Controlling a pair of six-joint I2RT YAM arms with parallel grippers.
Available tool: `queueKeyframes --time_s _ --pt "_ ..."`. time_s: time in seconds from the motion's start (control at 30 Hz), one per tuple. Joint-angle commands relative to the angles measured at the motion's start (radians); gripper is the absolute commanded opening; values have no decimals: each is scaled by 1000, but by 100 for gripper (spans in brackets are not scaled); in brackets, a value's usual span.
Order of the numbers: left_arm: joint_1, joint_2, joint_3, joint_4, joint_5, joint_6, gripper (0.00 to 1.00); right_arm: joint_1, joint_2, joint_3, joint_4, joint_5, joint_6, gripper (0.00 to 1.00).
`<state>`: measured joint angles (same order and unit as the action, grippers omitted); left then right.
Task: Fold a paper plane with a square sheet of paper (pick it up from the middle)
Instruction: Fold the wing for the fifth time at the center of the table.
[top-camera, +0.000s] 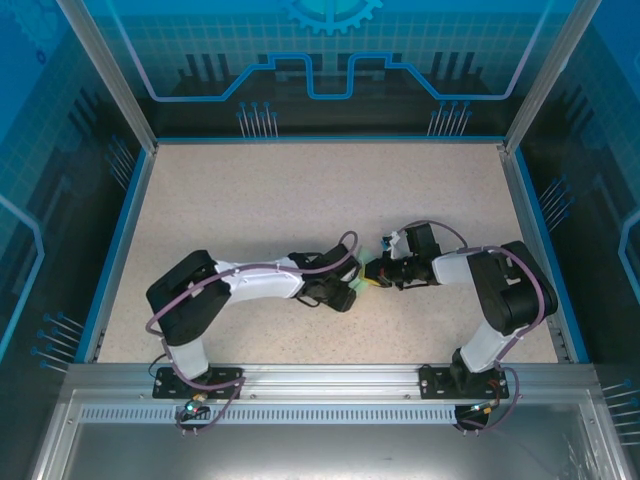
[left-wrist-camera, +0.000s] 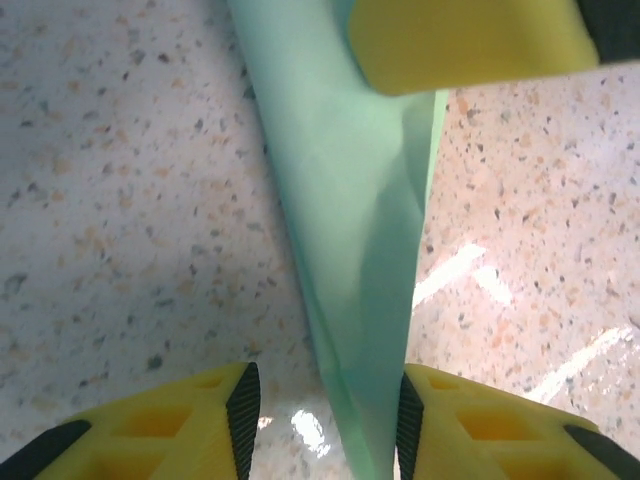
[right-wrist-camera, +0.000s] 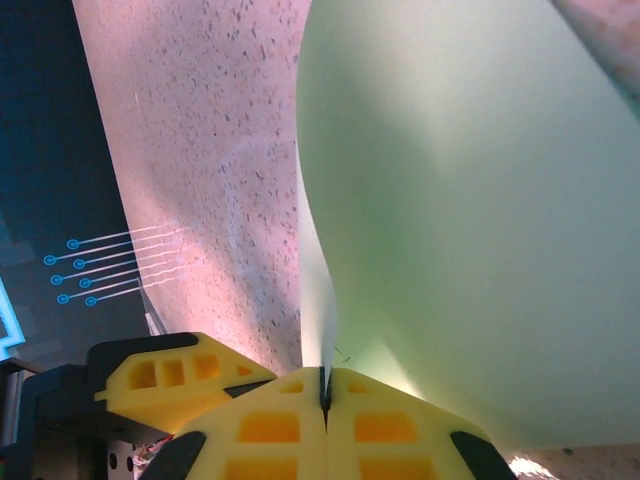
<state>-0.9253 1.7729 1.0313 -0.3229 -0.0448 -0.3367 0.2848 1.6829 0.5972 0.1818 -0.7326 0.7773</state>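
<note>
Top external view: just right of the frame's centre, the left gripper (top-camera: 352, 292) and right gripper (top-camera: 384, 278) meet tip to tip over the speckled table (top-camera: 300, 200), with a sliver of green paper (top-camera: 372, 268) between them. Left wrist view: the left gripper (left-wrist-camera: 325, 405) stands spread at the bottom edge. The green paper (left-wrist-camera: 350, 200) runs up-frame between its fingers as a narrow tapering strip, close to the right-hand pad. Right wrist view: at bottom centre the right gripper (right-wrist-camera: 325, 385) is pressed together, pinching the edge of the green paper (right-wrist-camera: 470, 220). The long folds look made and the shape is nearly a dart; only final creasing and release seem left.
</note>
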Motion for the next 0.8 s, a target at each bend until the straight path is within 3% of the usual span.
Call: queueKeyframes --time_s 0.0,0.77 --pt "-9 -52 -46 16 28 -40 43 -17 16 19 -34 15 -35 2" --pt "-18 -169 -89 53 11 -135 35 -10 25 18 -18 10 -31 3"
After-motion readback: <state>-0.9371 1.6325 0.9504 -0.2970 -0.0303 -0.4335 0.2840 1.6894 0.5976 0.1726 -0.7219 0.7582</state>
